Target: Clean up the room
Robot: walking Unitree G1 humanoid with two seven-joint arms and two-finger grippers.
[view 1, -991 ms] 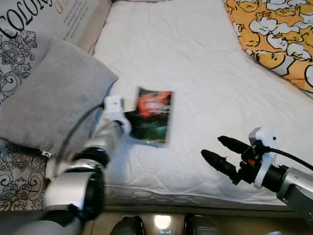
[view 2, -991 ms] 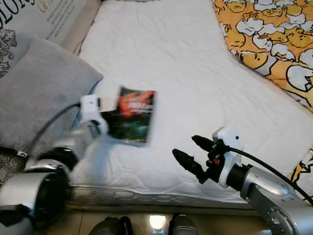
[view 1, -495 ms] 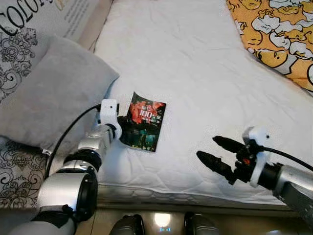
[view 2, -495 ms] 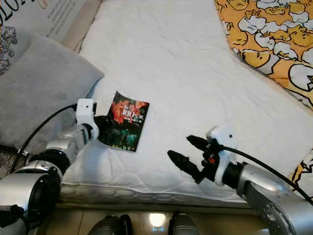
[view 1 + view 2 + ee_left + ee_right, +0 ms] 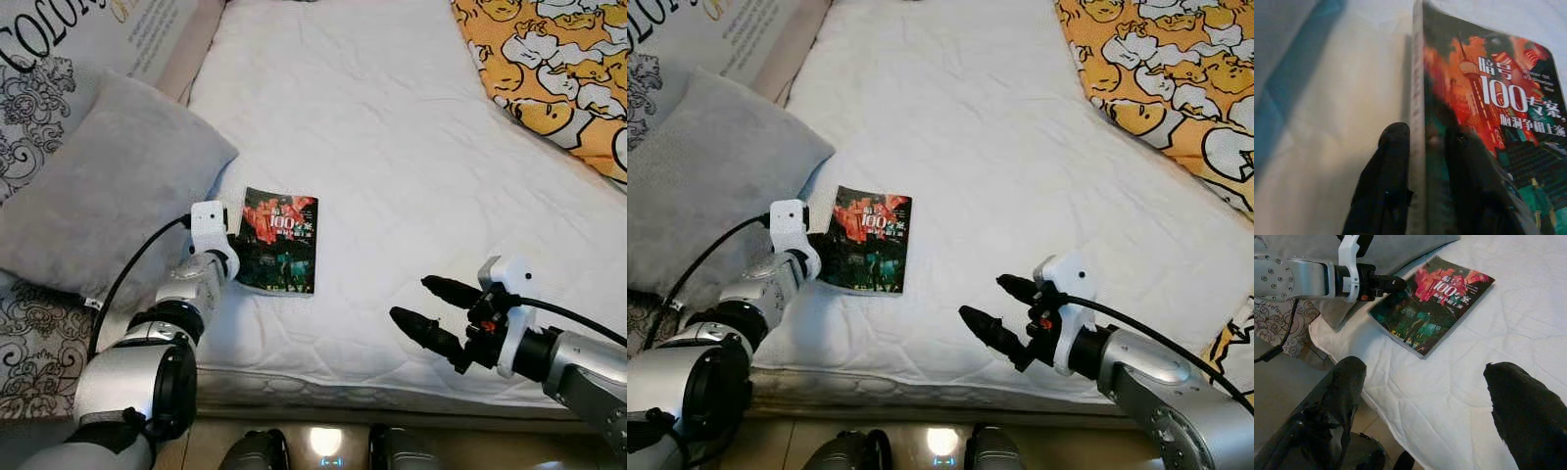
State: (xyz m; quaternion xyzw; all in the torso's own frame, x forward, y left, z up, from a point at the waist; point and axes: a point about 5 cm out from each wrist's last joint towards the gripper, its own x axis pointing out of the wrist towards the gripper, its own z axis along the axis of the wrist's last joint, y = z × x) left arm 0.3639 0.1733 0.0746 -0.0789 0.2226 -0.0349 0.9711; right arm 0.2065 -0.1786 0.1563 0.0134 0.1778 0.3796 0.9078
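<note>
Book (image 5: 279,241) with a dark red and green cover lies on the white mattress (image 5: 392,147) with its left edge held up a little, cover up, right at the tip of my left gripper (image 5: 1422,142). Its long axis runs away from me up the bed, leaning a little to my right, with the title end farthest from me. My left fingers (image 5: 1386,161) are pinched on its near left edge, one finger under the spine side and one on top of the cover. My right gripper (image 5: 423,309) hovers over the mattress edge, well apart from the book and off to its right, with its two fingers spread wide and nothing between them. Just beside my left arm, on its outer side, a grey pillow (image 5: 108,186) rests. Beyond my right gripper, far up the bed, lies an orange duck-print blanket (image 5: 549,69).
</note>
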